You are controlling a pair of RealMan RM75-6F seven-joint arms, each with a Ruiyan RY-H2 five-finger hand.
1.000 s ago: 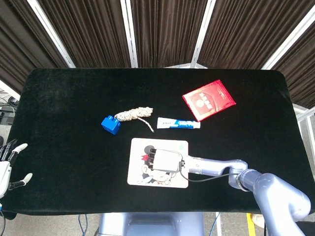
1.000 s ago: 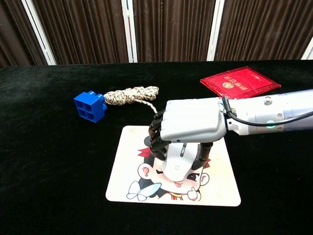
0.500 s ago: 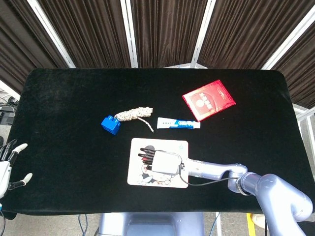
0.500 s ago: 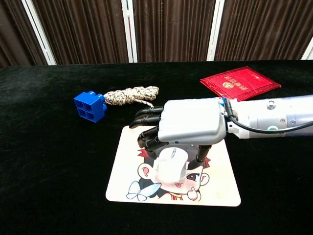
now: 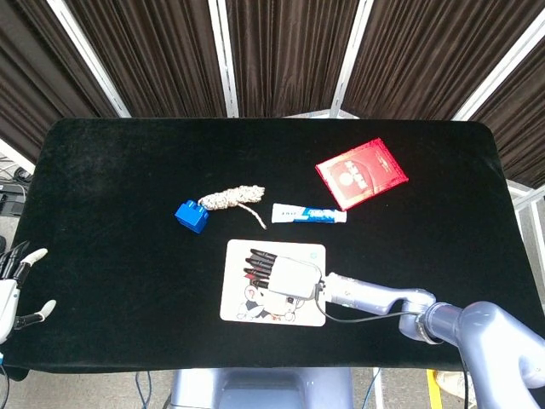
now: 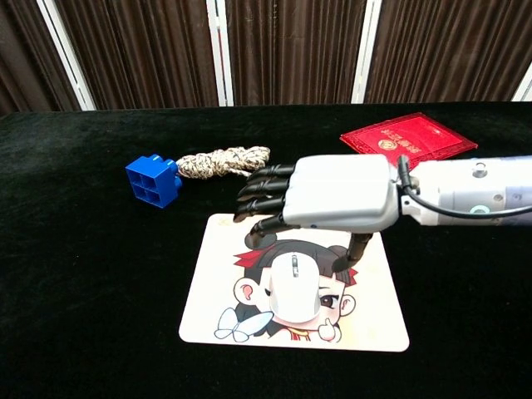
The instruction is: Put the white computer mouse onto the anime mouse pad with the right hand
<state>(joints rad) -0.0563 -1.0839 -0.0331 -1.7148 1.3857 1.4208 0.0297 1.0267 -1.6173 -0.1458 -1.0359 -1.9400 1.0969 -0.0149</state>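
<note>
Lifted clear, the right hand (image 6: 341,202) now hovers with fingers (image 6: 264,193) spread; white computer mouse (image 6: 294,286) rests alone on anime mouse pad (image 6: 212,298) (placement looks done).

Our right hand (image 6: 332,199) hovers palm down, fingers (image 6: 264,189) stretched forward and apart, holding nothing, its arm (image 5: 477,328) reaching in from the right. Our left hand (image 5: 13,285) rests off to the side, fingers spread, empty.

My right hand (image 6: 332,204) hovers over the mouse (image 6: 293,285) with clear air between. Ahead of my fingers (image 6: 262,193) sit rope (image 6: 223,160) and blue brick (image 6: 153,180); bare counter (image 6: 83,274) lies leftward.
</note>
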